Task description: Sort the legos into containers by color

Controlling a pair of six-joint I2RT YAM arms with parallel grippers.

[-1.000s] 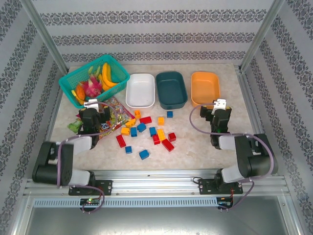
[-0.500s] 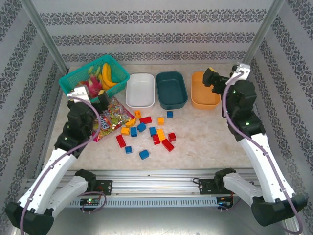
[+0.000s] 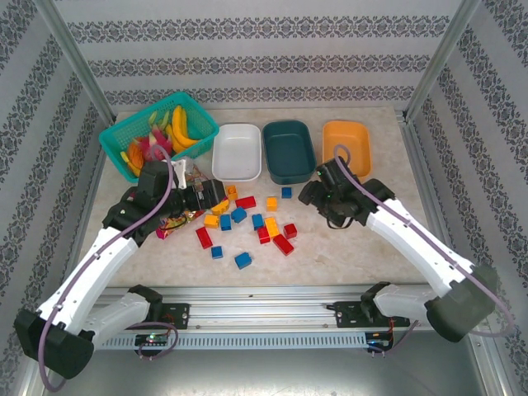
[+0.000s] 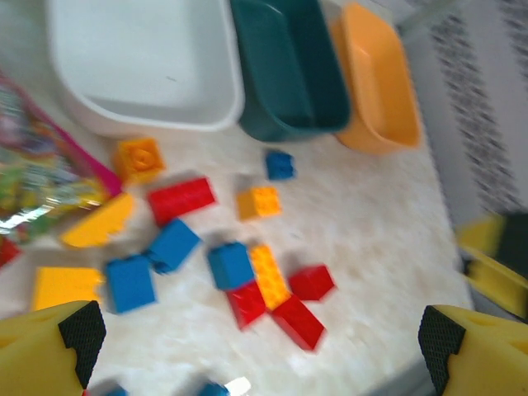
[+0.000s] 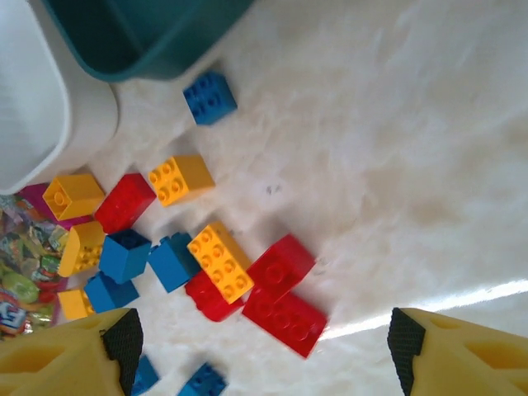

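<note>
While both arms lean in over the desk (image 3: pixel 363 247), the bricks (image 3: pixel 239 214) lie loose upon it.
At the far edge a mesh basket (image 3: pixel 124 136) of toy fruit stands left of a white tub (image 3: pixel 237 153), a teal tub (image 3: pixel 289 153) and an orange tub (image 3: pixel 346 144), set side by side. A candy bag (image 4: pixel 33 181) lies left of the red, blue and yellow bricks, scattered just before the white and teal tubs. Flanking them, the left pincer (image 3: pixel 214 195) and right pincer (image 3: pixel 309 195) each gape wide, gripping nothing.
</note>
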